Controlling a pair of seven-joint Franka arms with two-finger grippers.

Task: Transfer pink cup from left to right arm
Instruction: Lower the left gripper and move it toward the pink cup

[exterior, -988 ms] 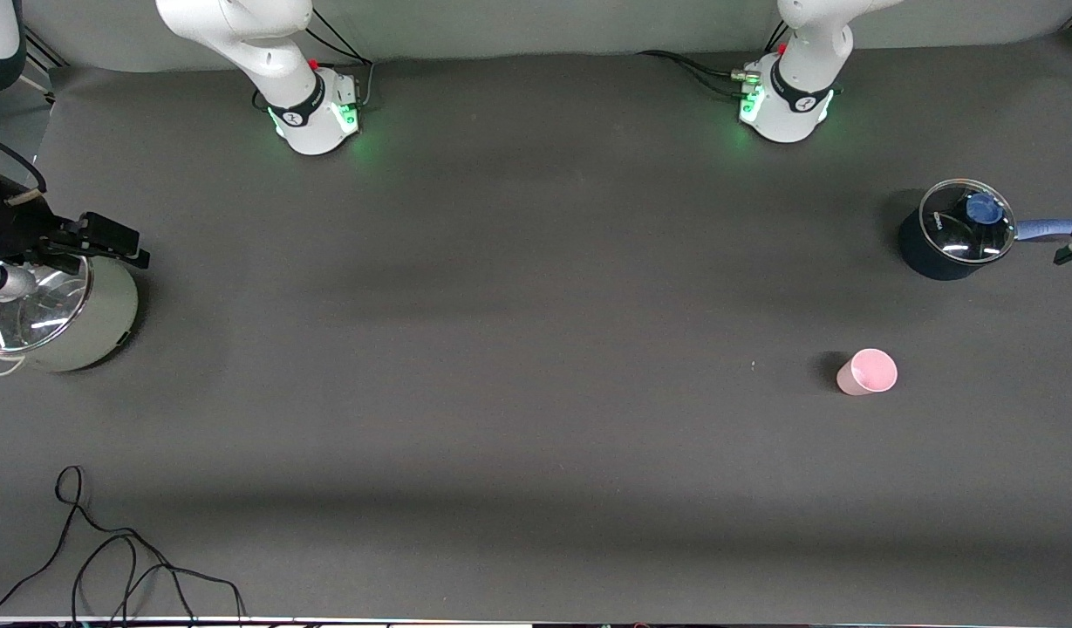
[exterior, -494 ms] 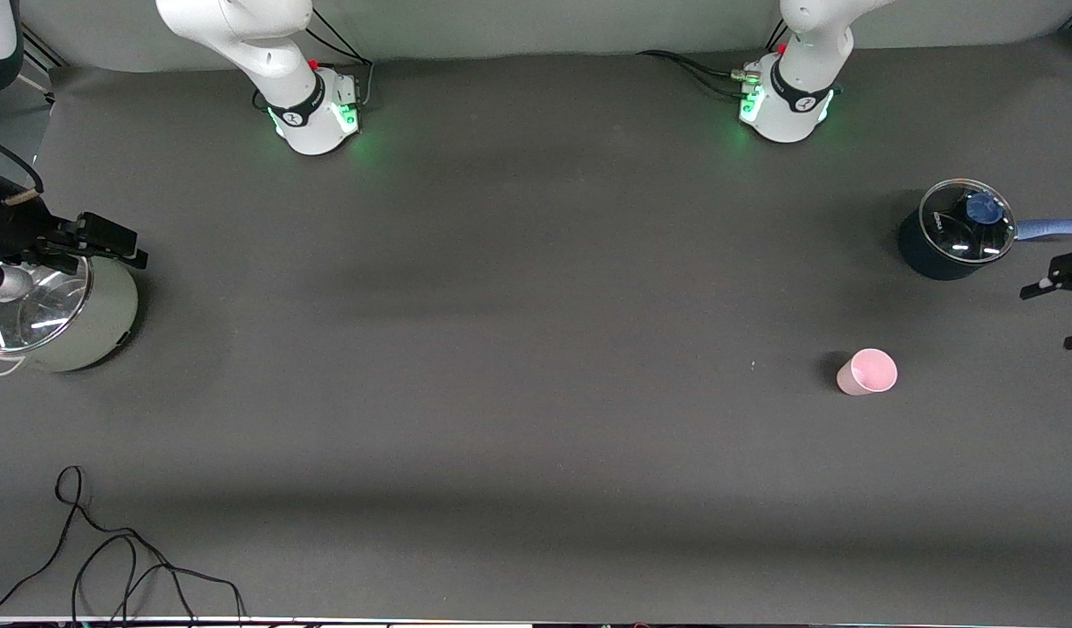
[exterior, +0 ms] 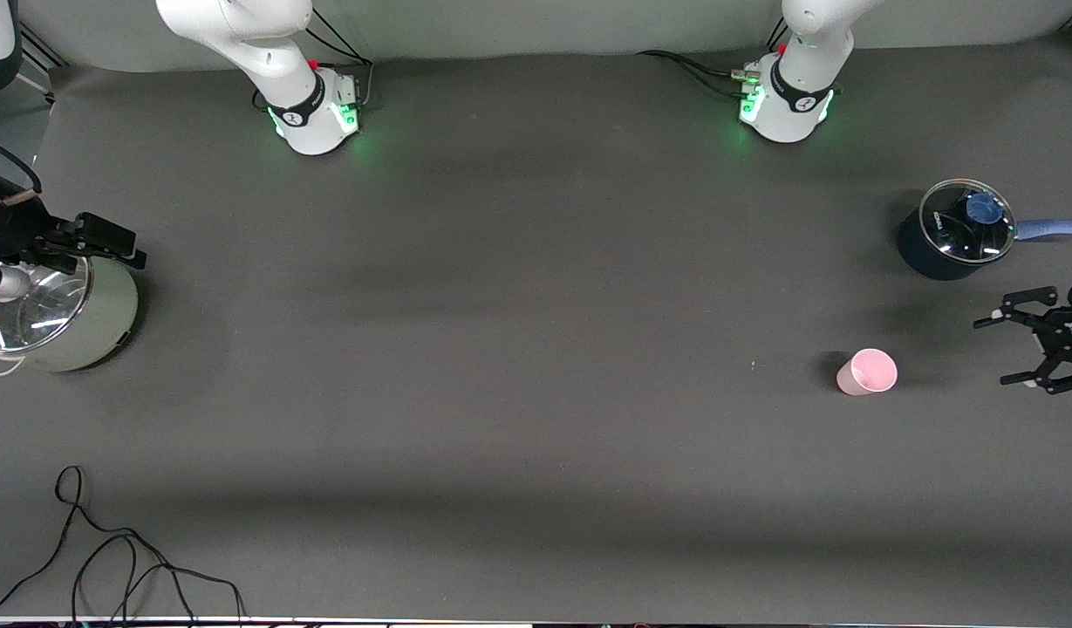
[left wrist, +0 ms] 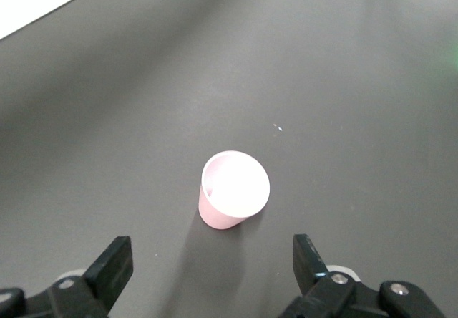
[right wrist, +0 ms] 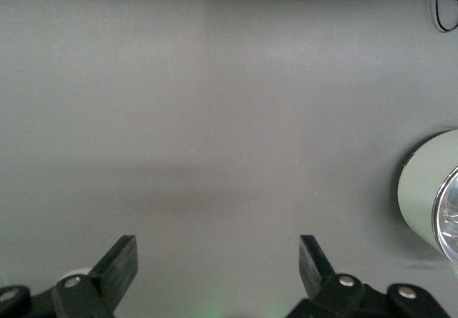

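The pink cup (exterior: 867, 372) stands upright on the worktop (exterior: 518, 349) toward the left arm's end, at about seven o'clock from the dark lidded pot (exterior: 952, 230). The left tool (exterior: 998, 351) hangs at the cup's three o'clock, apart from it, spread wide with nothing held. The left wrist view shows the cup's bare inside (left wrist: 234, 188) between the spread fingers (left wrist: 112, 263). The right tool (exterior: 117, 247) waits over the pale green pot (exterior: 64, 314) at the worktop's edge, also wide open and holding nothing (right wrist: 215, 268). Bare worktop lies all around the cup.
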